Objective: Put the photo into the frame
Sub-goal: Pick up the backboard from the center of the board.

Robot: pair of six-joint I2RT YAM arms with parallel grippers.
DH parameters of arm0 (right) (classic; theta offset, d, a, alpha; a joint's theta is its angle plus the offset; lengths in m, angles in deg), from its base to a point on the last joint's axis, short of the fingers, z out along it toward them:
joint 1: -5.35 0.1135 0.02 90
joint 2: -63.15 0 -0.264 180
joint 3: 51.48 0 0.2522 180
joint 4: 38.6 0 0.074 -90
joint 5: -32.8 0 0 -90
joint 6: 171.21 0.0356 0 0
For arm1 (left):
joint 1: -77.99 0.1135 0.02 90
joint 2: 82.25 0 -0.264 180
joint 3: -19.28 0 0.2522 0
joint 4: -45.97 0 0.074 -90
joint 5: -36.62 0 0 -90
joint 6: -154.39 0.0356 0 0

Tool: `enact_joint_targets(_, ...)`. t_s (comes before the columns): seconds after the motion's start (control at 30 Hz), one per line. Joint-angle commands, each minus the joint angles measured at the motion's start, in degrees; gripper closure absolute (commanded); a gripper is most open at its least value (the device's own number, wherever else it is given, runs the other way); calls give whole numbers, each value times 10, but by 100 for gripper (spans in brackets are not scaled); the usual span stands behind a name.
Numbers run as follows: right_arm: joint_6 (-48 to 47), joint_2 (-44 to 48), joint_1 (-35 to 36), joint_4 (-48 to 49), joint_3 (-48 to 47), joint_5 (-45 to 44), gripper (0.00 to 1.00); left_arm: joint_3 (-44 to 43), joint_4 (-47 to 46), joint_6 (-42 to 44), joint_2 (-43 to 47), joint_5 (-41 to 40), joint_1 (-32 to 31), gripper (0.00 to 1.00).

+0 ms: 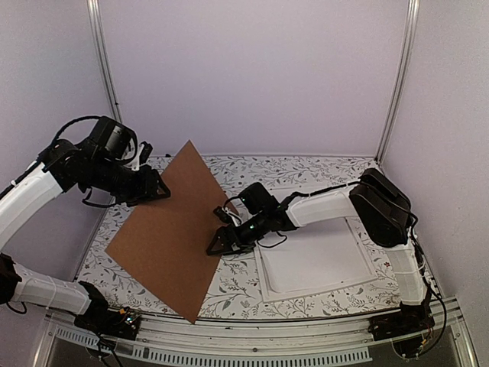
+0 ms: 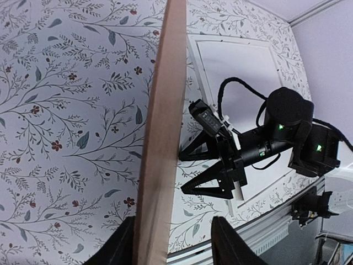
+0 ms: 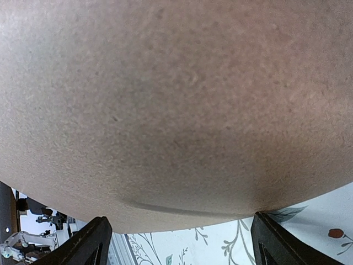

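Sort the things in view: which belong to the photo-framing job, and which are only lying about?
Job: white frame, lying flat; brown board, tilted up between the left fingers. The brown board is the photo.
Lying about: flowered table cover.

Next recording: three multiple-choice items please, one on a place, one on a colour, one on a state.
1. Where is the white rectangular picture frame?
A. lying flat on the floral-patterned table, right side
B. leaning on the back wall
C. held in the air
2. What colour is the large flat board held tilted off the table?
A. white
B. brown
C. black
3. How does the right pincer stand?
A. shut on the board
B. shut on nothing
C. open at the board's edge

Answers: A, it rests flat under the right arm; B, plain brown in every view; C, the left wrist view shows its fingers spread.
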Motion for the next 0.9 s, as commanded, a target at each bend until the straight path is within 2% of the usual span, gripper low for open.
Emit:
enact_joint_targets(0.0, -7, 21, 1, 6, 8, -7, 9, -5, 0, 3, 7, 10, 4, 63)
enact_joint_targets(0.43, -11, 48, 1, -5, 9, -8, 9, 2, 5, 15, -1, -2, 4, 100)
enact_joint_targets(0.7, -24, 126, -28, -56, 14, -29, 8, 7, -9, 7, 39, -5, 21, 100)
enact_joint_targets(0.87, -40, 208, -87, -155, 35, -140, 6, 29, -65, -11, 87, 38, 56, 100)
